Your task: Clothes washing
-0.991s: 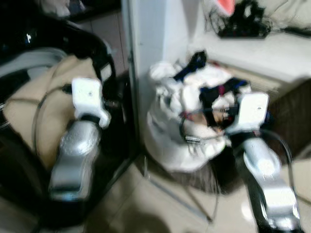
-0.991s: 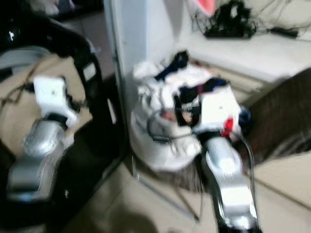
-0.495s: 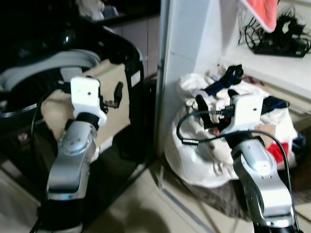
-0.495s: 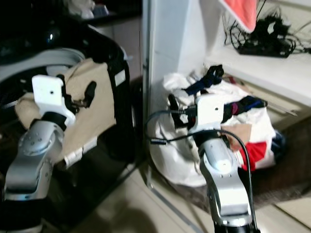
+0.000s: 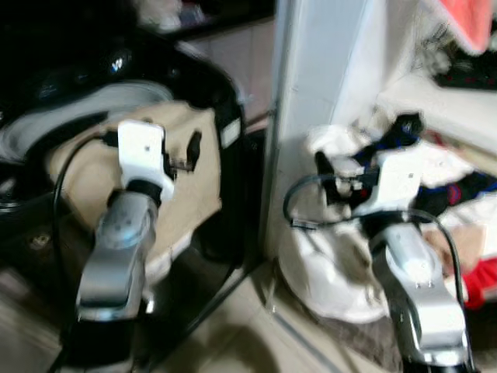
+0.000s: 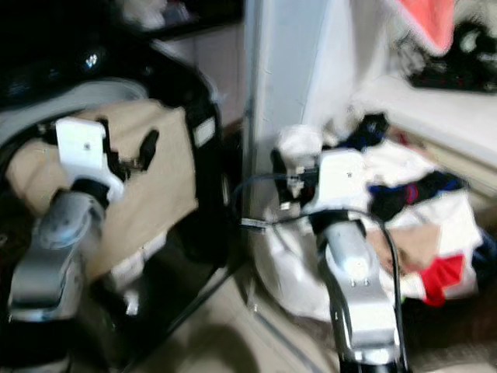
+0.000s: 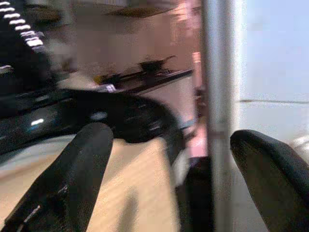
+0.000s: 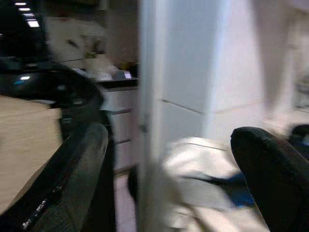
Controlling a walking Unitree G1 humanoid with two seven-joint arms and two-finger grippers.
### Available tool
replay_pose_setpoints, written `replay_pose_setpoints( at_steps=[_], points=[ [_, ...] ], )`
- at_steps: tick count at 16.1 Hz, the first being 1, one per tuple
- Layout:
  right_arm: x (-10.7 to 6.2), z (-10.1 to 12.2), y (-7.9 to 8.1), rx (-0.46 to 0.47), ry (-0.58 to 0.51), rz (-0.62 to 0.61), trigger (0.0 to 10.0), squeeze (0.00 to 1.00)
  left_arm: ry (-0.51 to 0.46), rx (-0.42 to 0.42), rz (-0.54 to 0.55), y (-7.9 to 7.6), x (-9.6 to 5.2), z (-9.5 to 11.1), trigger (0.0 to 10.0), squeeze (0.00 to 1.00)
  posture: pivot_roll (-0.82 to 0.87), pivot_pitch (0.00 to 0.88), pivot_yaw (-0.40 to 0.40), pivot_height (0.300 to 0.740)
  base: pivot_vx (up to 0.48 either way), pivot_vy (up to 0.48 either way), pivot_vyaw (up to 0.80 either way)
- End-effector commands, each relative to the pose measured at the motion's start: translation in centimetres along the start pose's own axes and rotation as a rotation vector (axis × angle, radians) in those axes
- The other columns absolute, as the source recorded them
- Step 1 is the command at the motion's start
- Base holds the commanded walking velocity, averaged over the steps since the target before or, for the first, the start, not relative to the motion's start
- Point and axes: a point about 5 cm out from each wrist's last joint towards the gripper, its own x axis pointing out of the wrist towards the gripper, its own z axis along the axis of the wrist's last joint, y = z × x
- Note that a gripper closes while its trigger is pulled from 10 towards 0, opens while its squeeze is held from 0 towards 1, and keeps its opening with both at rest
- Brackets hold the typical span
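Beige cloth (image 5: 182, 183) drapes over the black washing machine's rim (image 5: 225, 116) at nine o'clock; the left end effector (image 7: 169, 179) hovers there, fingers spread. At three o'clock, the right end effector (image 8: 169, 179), also spread, faces the white laundry heap (image 5: 435, 194).

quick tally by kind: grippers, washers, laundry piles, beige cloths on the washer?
Grippers: 2, left and right, both open
Washer: 1
Laundry pile: 1
Beige cloth: 1
Total: 5
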Motion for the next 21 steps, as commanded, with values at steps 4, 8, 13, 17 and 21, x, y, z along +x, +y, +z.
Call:
replay_pose_setpoints(
  at_steps=[4, 8, 13, 17, 21],
  points=[
    [-0.3, 0.1, -0.9, -0.019, 0.001, -0.034, 10.0, 0.00, 0.000, -0.008, -0.044, -0.9, 0.2, 0.2, 10.0, 0.00, -0.06, 0.000, 0.028, 0.740, 0.338, 0.000, 0.00],
    [-0.4, 0.0, -0.8, -0.003, 0.008, -0.036, 10.0, 0.00, 0.005, -0.007, -0.051, -0.9, 0.0, 0.1, 10.0, 0.00, -0.06, 0.000, 0.027, 0.740, 0.337, 0.000, 0.00],
    [-0.5, 0.3, -0.9, -0.013, 0.014, -0.053, 10.0, 0.00, 0.030, -0.030, -0.018, -0.5, -0.3, -0.2, 10.0, 0.00, -0.06, 0.000, 0.027, 0.740, 0.265, 0.000, -0.16],
    [-0.5, 0.3, -1.0, -0.016, 0.016, -0.057, 10.0, 0.00, 0.036, -0.033, -0.016, -0.4, -0.3, -0.3, 10.0, 0.00, -0.06, 0.000, 0.027, 0.740, 0.000, 0.000, 0.00],
    [0.3, 0.9, -2.8, -0.048, 0.119, -0.201, 10.0, 0.00, 0.032, -0.073, -0.138, -1.3, -0.5, -0.3, 10.0, 0.00, -0.06, 0.000, 0.029, 0.740, 0.000, 0.000, 0.00]
  ],
)
